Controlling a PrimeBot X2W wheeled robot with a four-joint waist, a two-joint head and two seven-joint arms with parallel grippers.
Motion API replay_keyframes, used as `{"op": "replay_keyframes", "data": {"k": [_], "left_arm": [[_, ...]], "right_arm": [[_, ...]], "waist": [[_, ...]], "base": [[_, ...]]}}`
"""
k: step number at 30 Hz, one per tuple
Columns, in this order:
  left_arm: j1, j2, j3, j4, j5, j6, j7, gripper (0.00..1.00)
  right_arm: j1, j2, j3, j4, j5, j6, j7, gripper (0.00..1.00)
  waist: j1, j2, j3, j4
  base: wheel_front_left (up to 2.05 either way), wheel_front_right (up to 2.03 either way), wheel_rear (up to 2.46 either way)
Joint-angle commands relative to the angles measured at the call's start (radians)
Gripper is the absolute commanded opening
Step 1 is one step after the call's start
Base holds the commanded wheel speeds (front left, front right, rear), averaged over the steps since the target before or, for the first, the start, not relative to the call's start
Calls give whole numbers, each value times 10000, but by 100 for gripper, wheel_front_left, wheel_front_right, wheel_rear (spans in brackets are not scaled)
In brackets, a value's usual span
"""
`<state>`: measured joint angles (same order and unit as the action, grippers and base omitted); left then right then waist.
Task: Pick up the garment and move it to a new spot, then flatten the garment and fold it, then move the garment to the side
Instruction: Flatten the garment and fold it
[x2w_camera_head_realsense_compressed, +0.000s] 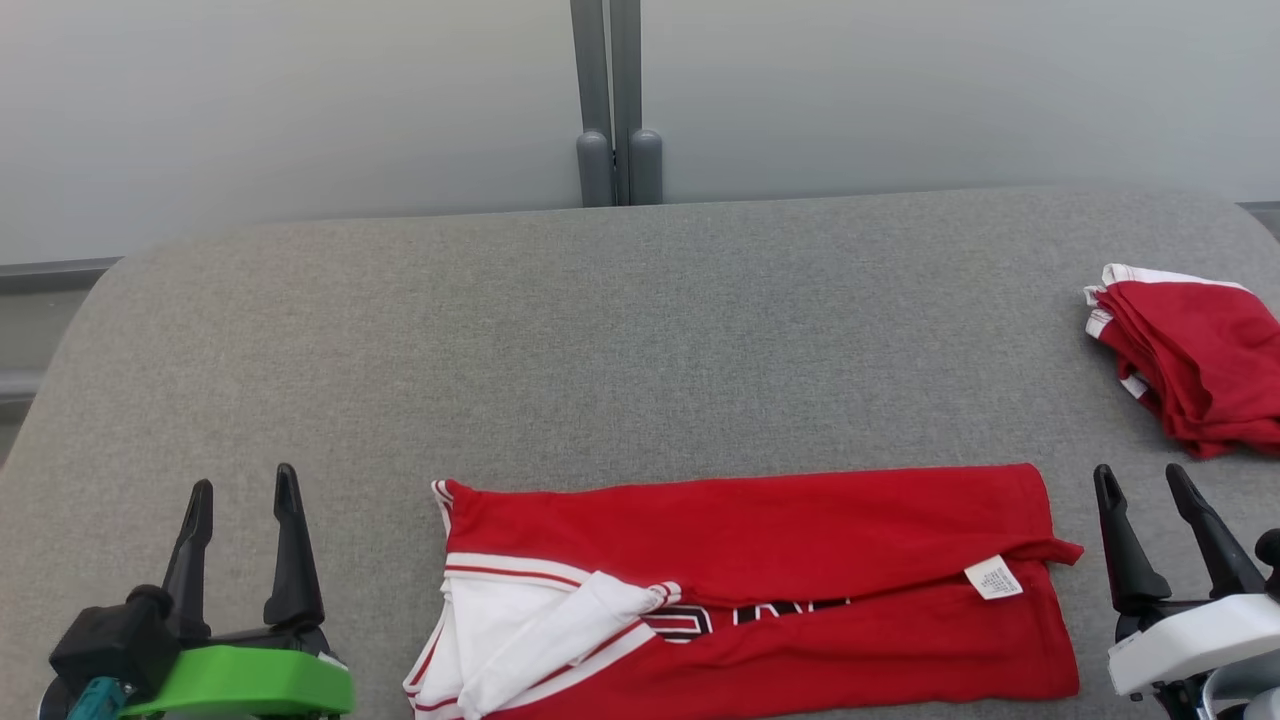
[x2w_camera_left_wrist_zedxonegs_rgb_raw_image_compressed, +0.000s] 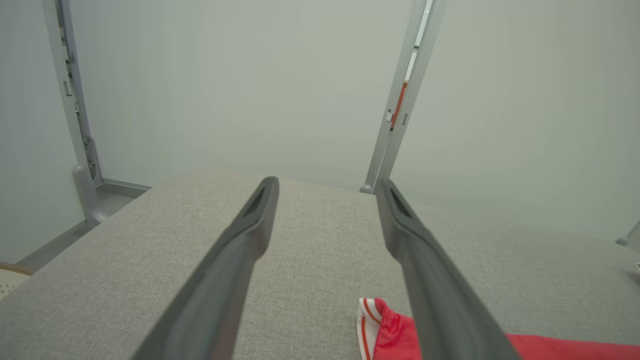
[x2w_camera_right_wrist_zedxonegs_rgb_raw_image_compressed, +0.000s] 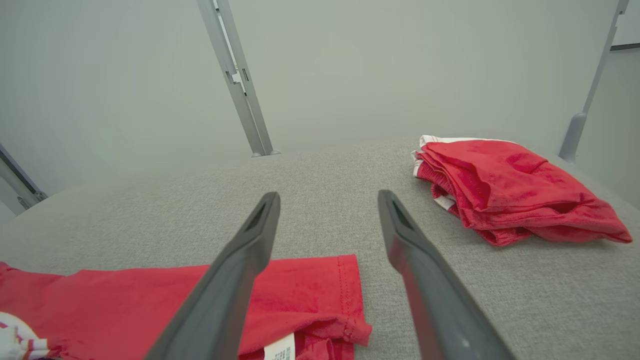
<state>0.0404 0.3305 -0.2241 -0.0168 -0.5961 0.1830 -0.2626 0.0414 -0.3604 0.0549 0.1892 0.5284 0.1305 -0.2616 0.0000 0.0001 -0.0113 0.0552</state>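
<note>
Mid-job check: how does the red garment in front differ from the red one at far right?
The front garment lies long and flat, its upper part folded over; the far-right garment is a compact, thicker stack. The front garment shows black lettering, a white label and a white panel; the far-right garment shows white edging, no lettering visible. Both are red and lie on the grey surface.

Red garment (x2w_camera_head_realsense_compressed: 760, 560) — white trim, black lettering
</note>
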Motion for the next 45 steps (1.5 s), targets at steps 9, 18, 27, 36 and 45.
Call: {"op": "replay_keyframes", "data": {"k": [9,18,27,36,45], "left_arm": [[264,-1143,987,669,1486,-1290,-24,100],[-140,-1694,1319,1090,2097,-1997,-23,100],[-373,-1908,1472,1597,2448,-2393,-23,100],[-321,-2027,1686,1827,2658,-2558,-25,100],[-406,-2125,1769,2019,2722,-2690,-25,100]], "right_arm": [[-55,140,33,316,-304,2,135,100],[-1268,126,616,2207,39,2,2329,100],[-2174,480,587,4042,734,4,3417,100],[-2051,798,784,4998,1288,2,3942,100],[-2618,1049,952,5629,1993,5,4943,37]], "waist": [[0,-1,60,-25],[0,-1,314,38],[0,-1,400,445],[0,-1,369,566],[0,-1,407,551]], "base": [[0,0,0],[0,0,0],[0,0,0],[0,0,0],[0,0,0]]}}
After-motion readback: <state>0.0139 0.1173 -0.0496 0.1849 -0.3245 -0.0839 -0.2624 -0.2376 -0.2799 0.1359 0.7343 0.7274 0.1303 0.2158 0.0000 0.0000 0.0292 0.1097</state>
